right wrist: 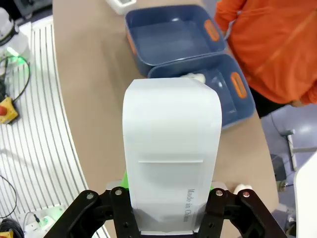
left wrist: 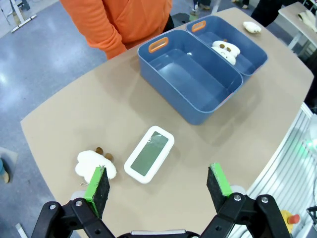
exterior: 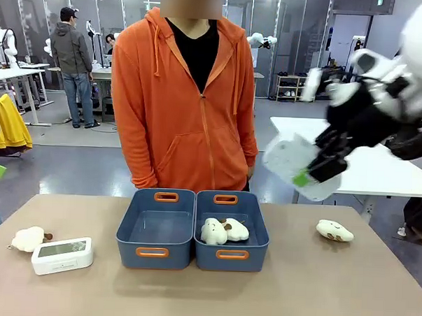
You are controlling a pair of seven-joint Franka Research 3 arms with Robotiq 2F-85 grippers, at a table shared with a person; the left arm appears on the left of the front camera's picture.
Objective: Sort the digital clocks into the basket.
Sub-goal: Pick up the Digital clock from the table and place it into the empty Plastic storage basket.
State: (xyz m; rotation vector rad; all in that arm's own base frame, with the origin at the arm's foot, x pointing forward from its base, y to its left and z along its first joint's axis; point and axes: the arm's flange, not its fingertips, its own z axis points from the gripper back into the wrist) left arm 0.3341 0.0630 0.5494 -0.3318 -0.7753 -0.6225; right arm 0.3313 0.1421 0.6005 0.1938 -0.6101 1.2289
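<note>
Nearest the right wrist camera is one digital clock (right wrist: 171, 148), its white back panel toward the lens. The right gripper (exterior: 315, 169) is clamped on this clock's lower end, with green pads pressed to its sides.

Task status:
1. No clock is in a tub yet.
2. The held clock hangs above the table at 2 o'clock from the two blue tubs.
3. The second clock (exterior: 62, 255) lies face up on the table at 8 o'clock from the tubs, just beside a plush toy (exterior: 29, 239).
4. The left-hand basket (exterior: 127, 231) is empty. The right-hand tub (exterior: 260, 237) holds two plush toys (exterior: 222, 230), so the empty basket is judged the likely target.
5. Both placements remain to be done.

Arm pose:
- The right arm enters from 3 o'clock, raised, blurred, wrist angled down toward the tubs.
- The left gripper (left wrist: 157, 186) hovers above the table, fingers spread wide and holding nothing, with the second clock at 12 o'clock ahead of them.
</note>
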